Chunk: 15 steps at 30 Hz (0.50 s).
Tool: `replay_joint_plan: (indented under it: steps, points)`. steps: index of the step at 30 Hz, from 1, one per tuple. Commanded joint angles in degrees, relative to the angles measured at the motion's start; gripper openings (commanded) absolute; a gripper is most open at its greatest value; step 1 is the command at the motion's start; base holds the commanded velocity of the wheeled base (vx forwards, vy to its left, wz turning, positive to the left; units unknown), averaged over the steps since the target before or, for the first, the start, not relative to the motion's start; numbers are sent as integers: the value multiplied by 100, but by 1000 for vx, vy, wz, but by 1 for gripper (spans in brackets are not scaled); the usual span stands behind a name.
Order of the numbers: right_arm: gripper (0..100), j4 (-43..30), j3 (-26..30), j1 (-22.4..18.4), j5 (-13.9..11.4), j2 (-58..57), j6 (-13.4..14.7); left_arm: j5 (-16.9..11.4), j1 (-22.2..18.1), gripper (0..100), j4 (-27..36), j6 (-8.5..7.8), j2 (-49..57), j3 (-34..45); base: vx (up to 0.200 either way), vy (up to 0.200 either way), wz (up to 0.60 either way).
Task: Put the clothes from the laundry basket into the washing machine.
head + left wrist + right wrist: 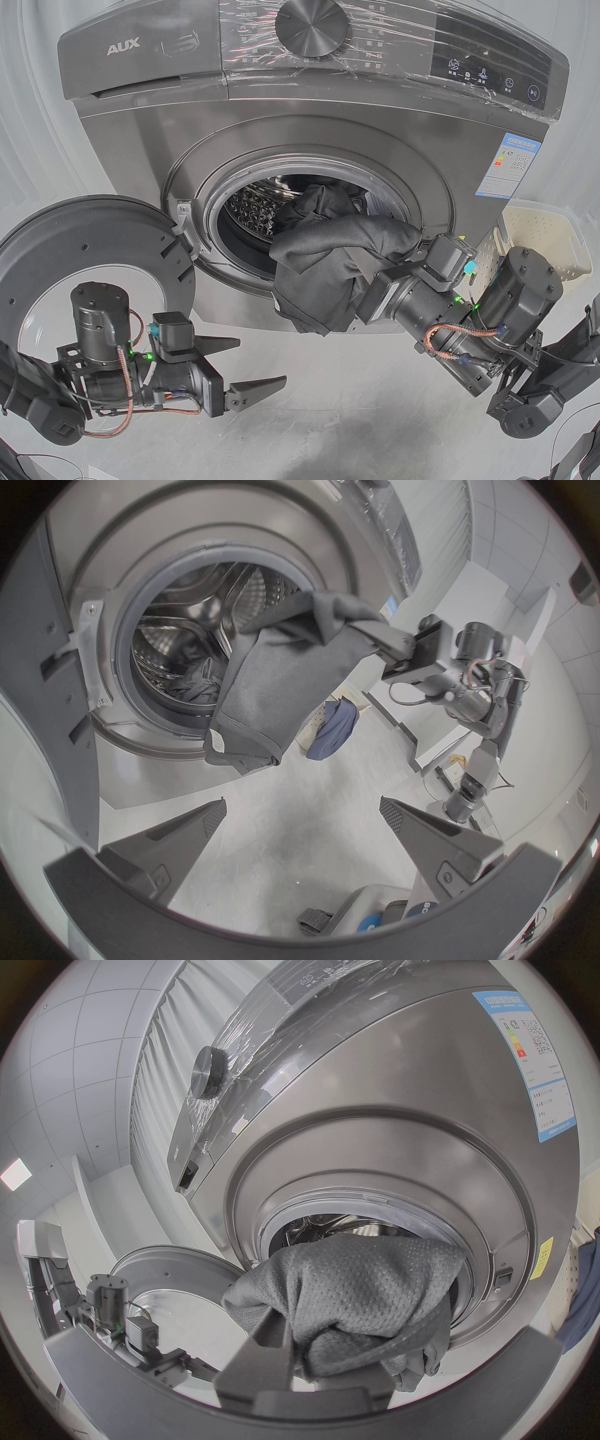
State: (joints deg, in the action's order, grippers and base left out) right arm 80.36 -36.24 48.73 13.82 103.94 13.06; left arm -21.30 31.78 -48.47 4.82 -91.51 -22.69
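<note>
A dark grey garment [325,262] hangs from my right gripper in front of the washing machine's round opening [250,212]. My right gripper [400,247] is shut on the garment's upper fold at the opening's right side; the cloth [350,1297] drapes over its fingers [265,1347]. The same garment [281,680] hangs in front of the drum rim, with another dark piece [197,686] lying inside the drum. My left gripper [250,365] stands open and empty low on the left, below the open door [81,250]. A cream laundry basket [550,237] stands right of the machine, with a navy cloth [334,727] over its edge.
The machine's door swings out to the left, close above my left arm. Pale grey floor [350,400] lies bare in front of the machine. A white curtain [156,1085] hangs behind it.
</note>
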Motion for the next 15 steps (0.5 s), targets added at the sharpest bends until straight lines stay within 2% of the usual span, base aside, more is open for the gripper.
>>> replay_joint_plan:
  steps: [1,8,15]
  points:
    - [0,6,-58,49,6,39,-5,170,171,100,-172,107,-710,-280,0,0,0]
    - [0,6,-58,76,6,-14,-14,258,258,100,-259,573,-1246,-790,0,0,0]
    - [0,6,-58,84,6,-14,-14,425,294,100,-259,626,-1554,-1045,0,0,0]
